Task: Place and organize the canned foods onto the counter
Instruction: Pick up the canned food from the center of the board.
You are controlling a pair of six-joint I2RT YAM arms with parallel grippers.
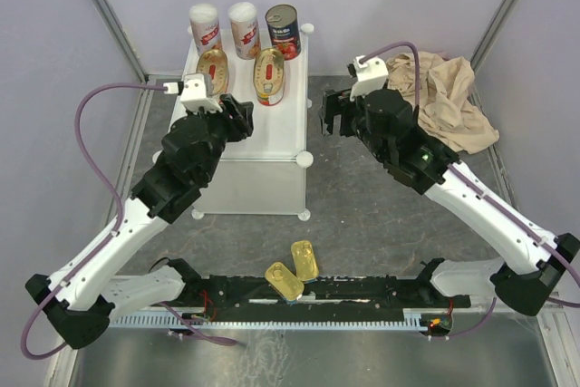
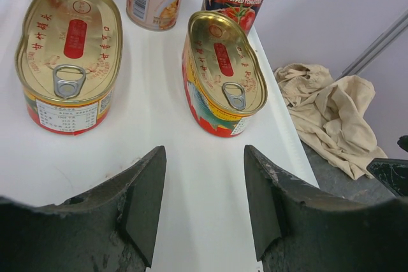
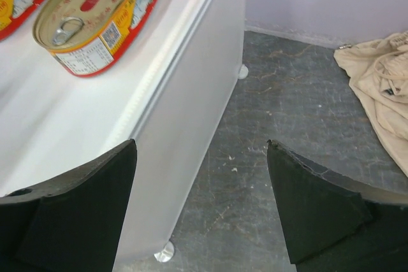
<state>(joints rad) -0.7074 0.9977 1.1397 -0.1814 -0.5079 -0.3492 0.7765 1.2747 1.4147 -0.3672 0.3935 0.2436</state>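
Note:
On the white counter (image 1: 261,147) two white-and-red cans (image 1: 206,28) (image 1: 245,30) and a dark can (image 1: 282,32) stand in a back row. Two red-yellow oblong tins (image 1: 212,70) (image 1: 270,76) lie in front of them. Two gold rectangular tins (image 1: 304,259) (image 1: 284,280) lie on the grey table near the arm bases. My left gripper (image 2: 204,157) hovers open over the bare counter top, short of the oblong tins (image 2: 69,55) (image 2: 223,71), with nothing between its fingers. My right gripper (image 3: 201,151) hangs open and empty off the counter's right edge, the nearer oblong tin (image 3: 95,14) to its left.
A beige cloth (image 1: 446,97) lies crumpled at the back right of the table. Round white knobs (image 1: 305,159) mark the counter's corners. Metal frame posts rise at the back left and right. A black rail runs along the near edge between the bases.

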